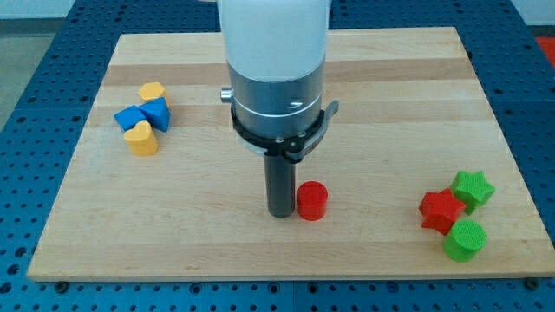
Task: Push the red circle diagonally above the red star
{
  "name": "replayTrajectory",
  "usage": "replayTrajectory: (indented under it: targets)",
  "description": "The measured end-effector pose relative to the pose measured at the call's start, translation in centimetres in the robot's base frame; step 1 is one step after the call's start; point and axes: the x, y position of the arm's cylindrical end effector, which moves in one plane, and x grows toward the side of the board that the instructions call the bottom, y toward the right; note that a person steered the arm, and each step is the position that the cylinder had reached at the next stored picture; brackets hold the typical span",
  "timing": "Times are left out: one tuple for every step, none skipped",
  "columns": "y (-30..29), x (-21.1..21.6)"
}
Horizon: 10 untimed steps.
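- my tip (281,213) sits on the wooden board (381,104), touching or just about touching the view's-left side of the red circle (312,201); contact itself is too tight to call.
- no claw on this rig, only the dark rod under the white and metal arm body, so nothing is released, clenched or grasping; state is not something these pictures can show.
- red circle: lower middle of the board, standing upright on its flat face, well apart from the red star (440,211) at the view's right.
- why the tip is there (my read): being on the circle's left puts it behind the block for a shove toward the view's right, where the star lies.
- red star is hemmed in: green star (473,188) touching it on the upper right, green circle (465,240) just below right. Its upper-left side looks free, likely the diagonal spot to aim for.
- orientation: the circle is a short cylinder, axis vertical, round from above, so it has no heading and no long axis along the board; it can be pushed from any side the same.
- risk guess: a round block can slip off a thin rod if the push is off-centre.
- clutter, far upper left: a yellow heart, a yellow hexagon and two blue blocks (130,119) (157,111) (shapes unclear), bunched together, well out of the way.
- task judged not yet done.
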Motion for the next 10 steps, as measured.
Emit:
replayTrajectory:
  targets:
    - [1.3,0.0]
    - [6.6,-0.1]
    - [11.5,-0.1]
    - [12.8,-0.1]
    - [11.0,-0.1]
    - [8.0,-1.4]
    - [10.3,-4.3]
    - [12.0,-3.0]
    - [12.6,-1.7]
    - [13.4,-1.6]
